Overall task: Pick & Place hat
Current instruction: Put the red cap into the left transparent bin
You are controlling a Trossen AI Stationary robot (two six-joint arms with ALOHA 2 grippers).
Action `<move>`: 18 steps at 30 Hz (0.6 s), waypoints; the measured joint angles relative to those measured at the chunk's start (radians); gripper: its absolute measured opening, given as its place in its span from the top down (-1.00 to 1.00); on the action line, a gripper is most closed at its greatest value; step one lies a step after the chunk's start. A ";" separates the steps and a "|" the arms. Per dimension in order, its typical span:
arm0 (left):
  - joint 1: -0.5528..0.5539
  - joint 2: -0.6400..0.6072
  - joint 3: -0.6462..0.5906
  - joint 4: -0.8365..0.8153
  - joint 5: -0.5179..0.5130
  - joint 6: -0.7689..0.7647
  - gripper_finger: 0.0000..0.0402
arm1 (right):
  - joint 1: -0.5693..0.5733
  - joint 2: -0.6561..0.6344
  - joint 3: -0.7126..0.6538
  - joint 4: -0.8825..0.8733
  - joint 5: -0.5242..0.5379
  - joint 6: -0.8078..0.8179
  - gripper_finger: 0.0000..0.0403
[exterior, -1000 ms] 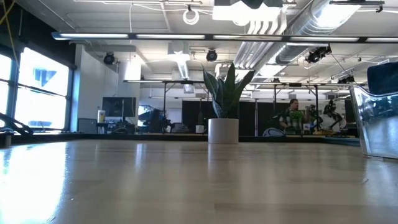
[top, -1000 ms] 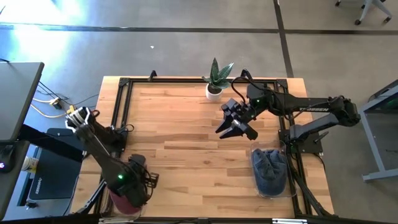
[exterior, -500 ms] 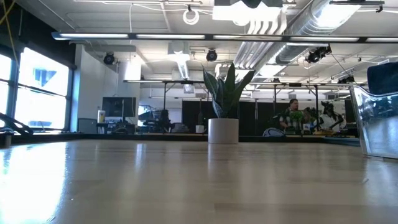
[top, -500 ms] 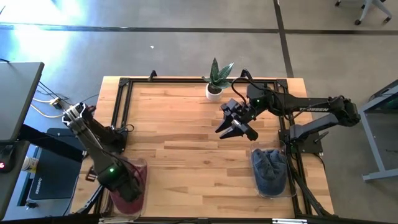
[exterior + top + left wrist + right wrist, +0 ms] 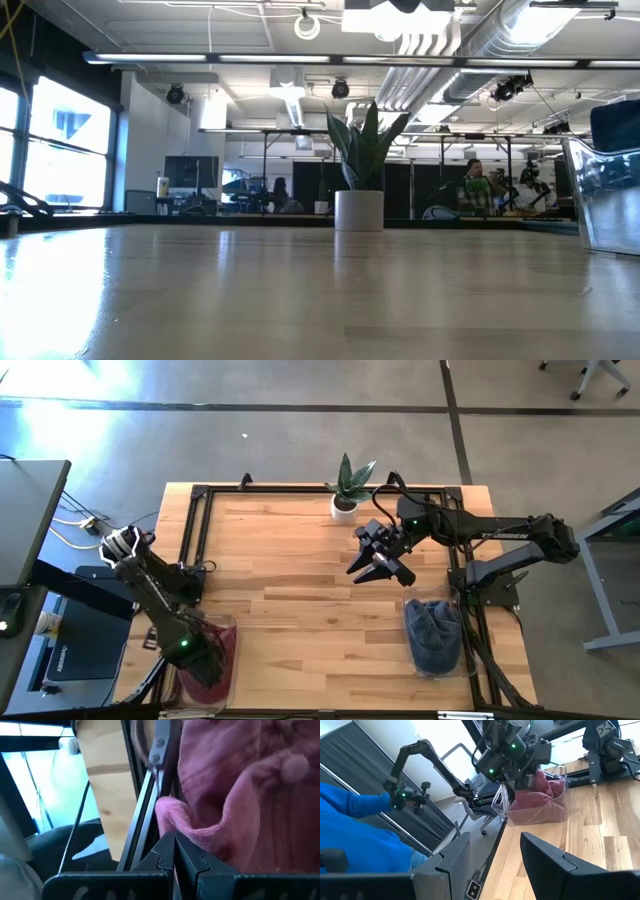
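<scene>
Item one, my left gripper [image 5: 172, 851]: lowered into the clear plastic bin [image 5: 226, 635] at the table's near left corner; fingers pressed together, with nothing pinched at their tips; the dusty-pink knitted hat lies just ahead of the tips, and I see its small pompom in the left wrist view.

Item two, my right gripper [image 5: 378, 564]: held above the light wooden plank table [image 5: 290, 570], fingers parted to a middling gap, nothing between them; in the right wrist view the pink hat and its bin lie well ahead of these fingers, across the table.

Item three, blue-grey folded cloth hat [image 5: 434, 635]: in a second clear plastic bin [image 5: 408, 603], near my right gripper, toward the table's near edge.

Item four, small green spiky plant in a white pot [image 5: 346, 495]: near my right gripper, at the table's far edge; upright.

Item five, black metal frame [image 5: 196, 520]: runs round the tabletop.
</scene>
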 joint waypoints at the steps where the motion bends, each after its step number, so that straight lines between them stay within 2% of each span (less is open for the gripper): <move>1: 0.001 0.000 -0.016 0.010 0.000 0.002 1.00 | 0.000 0.000 0.000 0.000 0.000 0.004 0.17; 4: -0.001 0.000 -0.071 0.072 -0.008 0.004 1.00 | 0.000 0.000 0.000 0.000 0.002 0.013 0.17; 7: 0.000 0.000 -0.093 0.096 -0.077 0.010 1.00 | 0.000 0.000 0.000 0.000 0.003 0.029 0.17; 14: -0.001 0.000 -0.098 0.080 -0.361 0.087 1.00 | 0.000 0.000 0.000 0.000 0.038 0.056 0.17; 18: 0.000 0.000 -0.137 0.077 -0.376 0.088 1.00 | 0.000 0.000 0.000 0.000 0.045 0.067 0.17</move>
